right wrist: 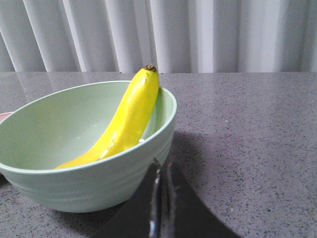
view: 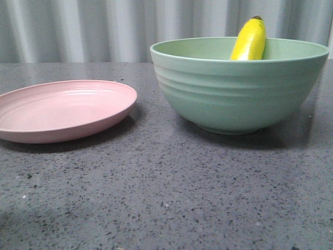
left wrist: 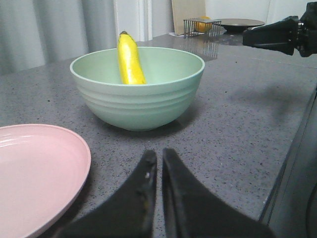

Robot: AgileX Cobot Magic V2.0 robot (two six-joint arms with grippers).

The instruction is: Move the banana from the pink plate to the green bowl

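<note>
- Leaning in the bowl (view: 237, 94), the banana (view: 250, 40) pokes over the far rim.
- Plate (view: 62, 109) sits left, bare.
- Left gripper (left wrist: 159, 161) and right gripper (right wrist: 162, 171): fingers together, holding nothing.

Left gripper (left wrist: 159, 163) fingers nearly closed, empty, right gripper (right wrist: 161, 173) fingers pressed together, empty, both held low
</note>
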